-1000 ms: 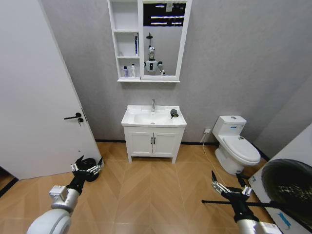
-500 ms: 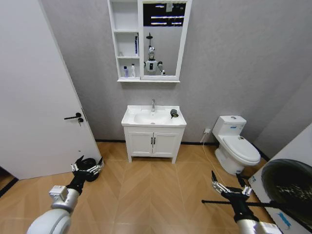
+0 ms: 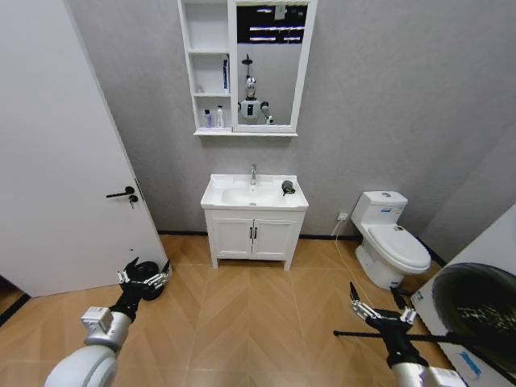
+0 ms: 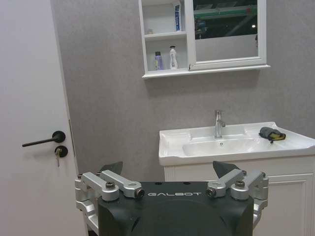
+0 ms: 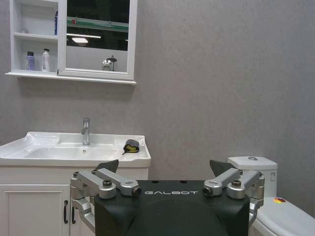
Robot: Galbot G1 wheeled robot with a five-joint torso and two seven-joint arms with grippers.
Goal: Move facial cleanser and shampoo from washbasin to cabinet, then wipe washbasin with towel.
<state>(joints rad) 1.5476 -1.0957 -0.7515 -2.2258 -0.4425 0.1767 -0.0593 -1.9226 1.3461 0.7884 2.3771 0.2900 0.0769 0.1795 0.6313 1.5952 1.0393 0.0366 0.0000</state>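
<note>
The white washbasin (image 3: 226, 196) stands against the far wall, across the floor from me. On its right rim lies the dark towel (image 3: 288, 187), also visible as the towel (image 4: 271, 133) and the towel (image 5: 131, 145). Above it hangs the cabinet (image 3: 208, 129) beside the mirror. A purple bottle (image 3: 207, 119) and a white bottle (image 3: 219, 118) stand on its lowest shelf; I cannot tell which is cleanser or shampoo. My left gripper (image 3: 143, 275) and right gripper (image 3: 379, 310) are held level, pointing forward, both open and empty, far from the washbasin.
A blue tube (image 3: 225, 74) stands on the middle shelf. A white two-door vanity cupboard (image 3: 254, 237) sits under the basin. A door (image 3: 56, 161) is on the left, a toilet (image 3: 393, 243) on the right. Wooden floor (image 3: 250, 314) lies open ahead.
</note>
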